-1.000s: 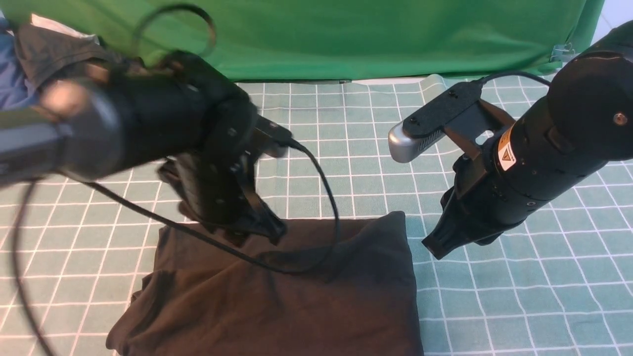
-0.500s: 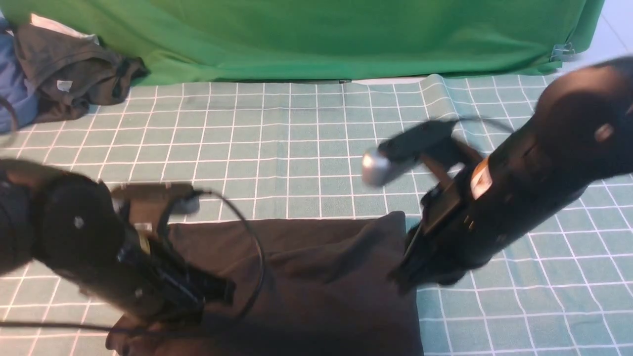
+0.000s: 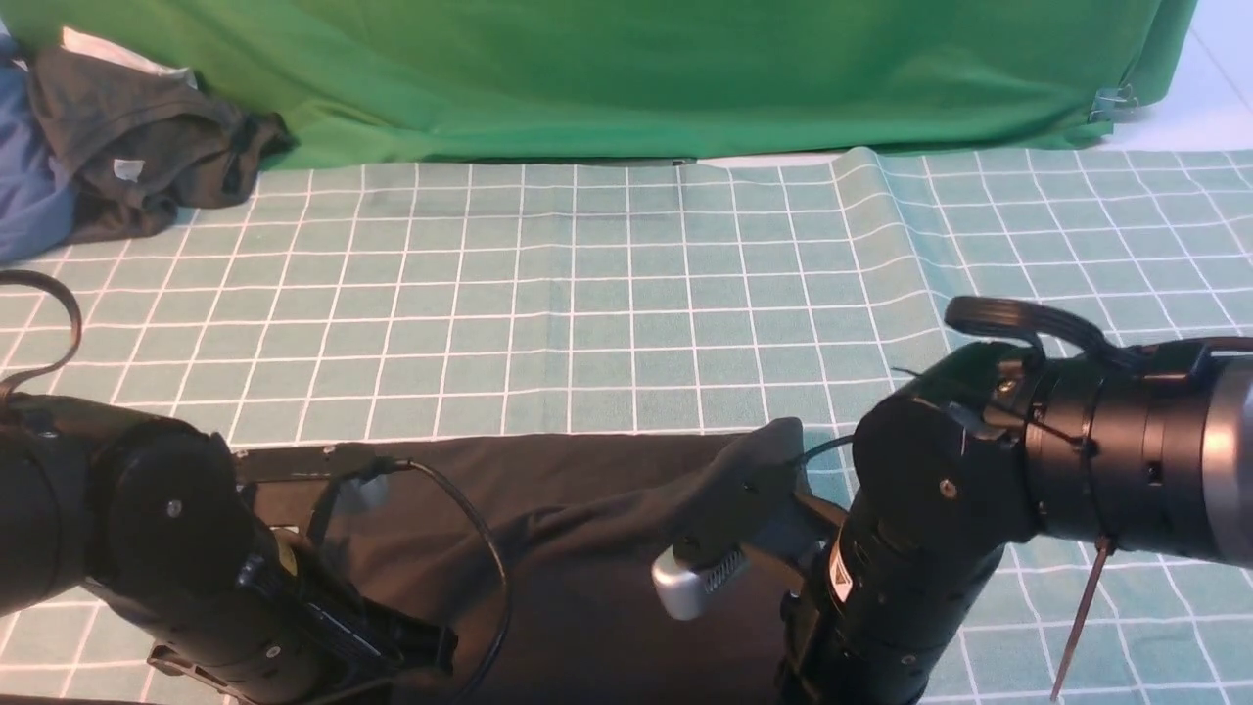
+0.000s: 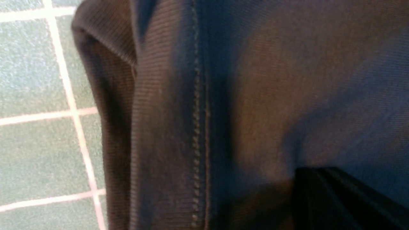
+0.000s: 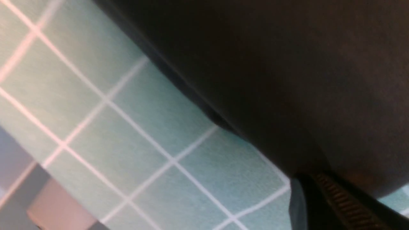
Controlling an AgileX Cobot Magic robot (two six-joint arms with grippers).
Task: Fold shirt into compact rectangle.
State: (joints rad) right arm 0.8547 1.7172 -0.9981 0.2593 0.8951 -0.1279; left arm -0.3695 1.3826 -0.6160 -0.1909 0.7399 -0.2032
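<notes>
Front view. The shirt (image 3: 587, 558) lies at 6 o'clock on the checked mat (image 3: 626, 294). It is a flat black slab with a straight far edge, and its near part runs out of frame. A low ridge of cloth runs from the middle up to the far corner at 2 o'clock, and that corner stands a little proud.

Left gripper (image 3: 431, 648): it is low at 8 o'clock of the shirt, on the cloth near its left edge. The jaws are closed tight. In the left wrist view, a ribbed hem and a stitched seam of the shirt fill the frame. The cloth puckers in toward the one dark finger (image 4: 335, 198) that shows, so it appears pinched there. The shirt's edge is curled, with mat beside it.

Right gripper (image 3: 798, 676): it is low at 4 o'clock of the shirt, at the right edge, and its tip is cut off by the frame. The jaws are closed. In the right wrist view, one ribbed finger (image 5: 338, 204) is touching the shirt's edge where cloth meets mat. It cannot be told whether any cloth is caught between the jaws.

The shirt lies between the two grippers, each at a near side corner.

Elsewhere, a dark grey garment (image 3: 137, 137) and a blue garment (image 3: 29, 186) are heaped at 10 o'clock, well apart from the shirt. A green backdrop (image 3: 636, 69) hangs at 12 o'clock.
</notes>
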